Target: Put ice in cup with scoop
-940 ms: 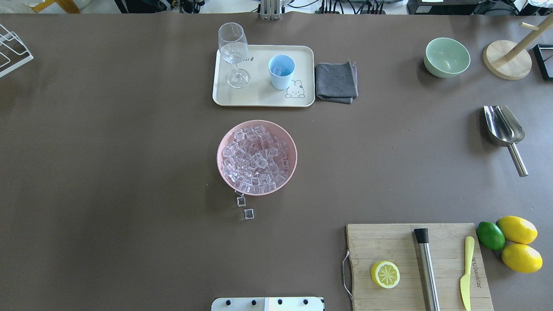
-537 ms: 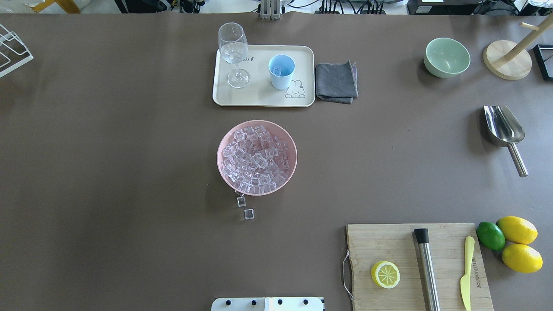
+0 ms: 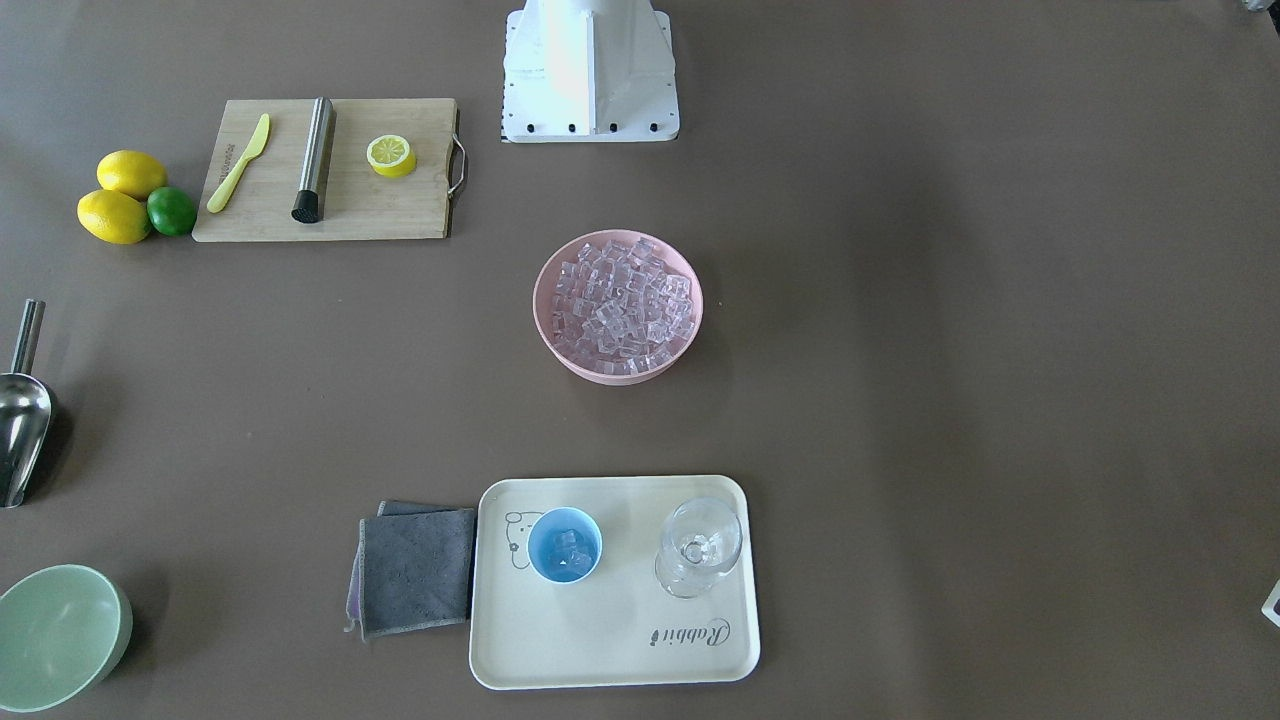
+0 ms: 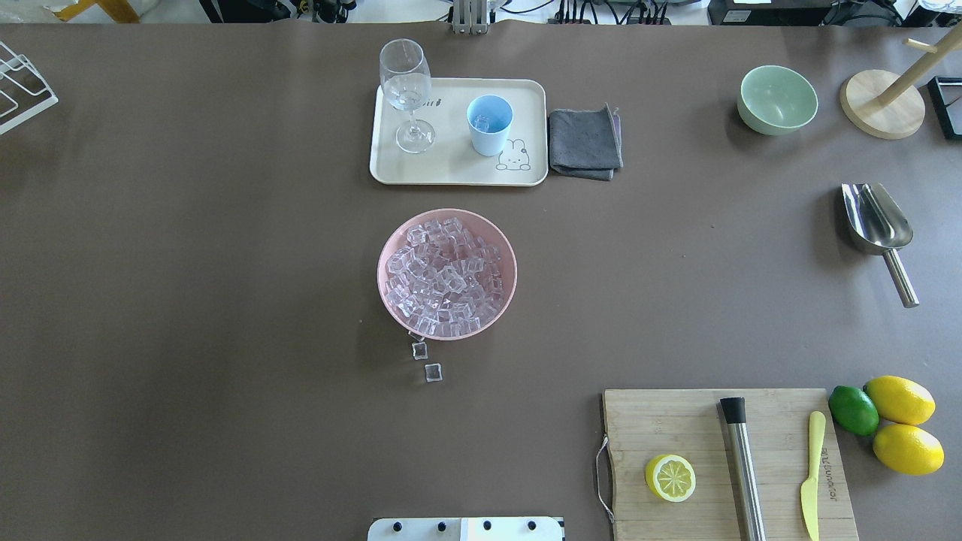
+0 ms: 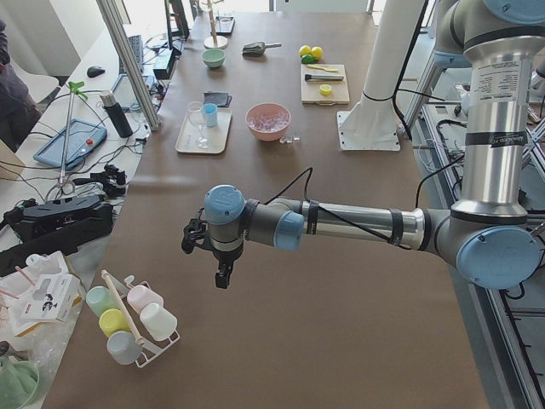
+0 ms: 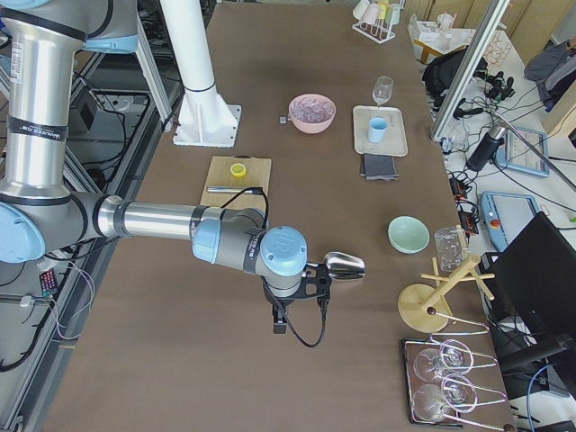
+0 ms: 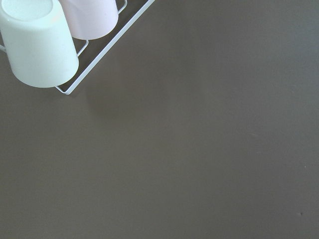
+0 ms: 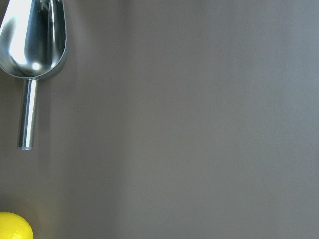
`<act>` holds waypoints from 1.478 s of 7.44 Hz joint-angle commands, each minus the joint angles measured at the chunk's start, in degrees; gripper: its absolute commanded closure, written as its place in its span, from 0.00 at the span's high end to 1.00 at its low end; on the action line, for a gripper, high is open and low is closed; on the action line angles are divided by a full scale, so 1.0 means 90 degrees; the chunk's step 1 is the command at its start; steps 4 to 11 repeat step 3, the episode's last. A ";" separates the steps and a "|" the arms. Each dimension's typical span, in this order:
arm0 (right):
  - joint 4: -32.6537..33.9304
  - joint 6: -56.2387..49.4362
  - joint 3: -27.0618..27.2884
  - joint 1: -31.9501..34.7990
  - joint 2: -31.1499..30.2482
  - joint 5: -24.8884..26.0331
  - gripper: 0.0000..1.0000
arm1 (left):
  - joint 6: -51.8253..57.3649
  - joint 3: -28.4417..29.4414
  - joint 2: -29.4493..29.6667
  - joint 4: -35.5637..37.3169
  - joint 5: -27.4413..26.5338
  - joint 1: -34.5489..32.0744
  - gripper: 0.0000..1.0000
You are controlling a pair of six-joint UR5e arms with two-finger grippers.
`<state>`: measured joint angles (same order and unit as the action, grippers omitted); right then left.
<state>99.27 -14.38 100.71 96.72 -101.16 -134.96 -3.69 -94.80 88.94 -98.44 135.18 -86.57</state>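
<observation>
Silver scoop [image 3: 22, 430] cropped at edge, ice [image 3: 570, 545] in cup [image 3: 538, 547] faint

The brown table [image 4: 225, 300] carries a cream tray [image 4: 458, 179] at far centre, with a grey cloth [image 4: 585, 143] just beside its right edge. A pink bowl [image 4: 514, 279] sits mid-table; 2 ice cubes [image 4: 433, 372] lie near its rim. Right side: green bowl [image 4: 778, 98], scoop [image 4: 877, 222], cutting board [image 4: 676, 421], 2 lemons [image 4: 899, 399], 1 lime [image 4: 853, 409].
</observation>
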 commanded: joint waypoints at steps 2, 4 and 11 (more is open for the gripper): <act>0.0005 -0.0004 -0.0009 -0.0004 0.0000 0.0006 1.00 | 0.0000 0.0006 0.0001 0.0000 -0.0010 0.0000 0.99; 0.0005 0.0006 -0.0009 -0.0004 0.0000 -0.0014 1.00 | 0.0000 0.0006 -0.0009 0.0000 -0.0010 0.0000 0.99; 0.0005 0.0006 -0.0009 -0.0004 0.0000 -0.0014 1.00 | 0.0000 0.0006 -0.0009 0.0000 -0.0010 0.0000 0.99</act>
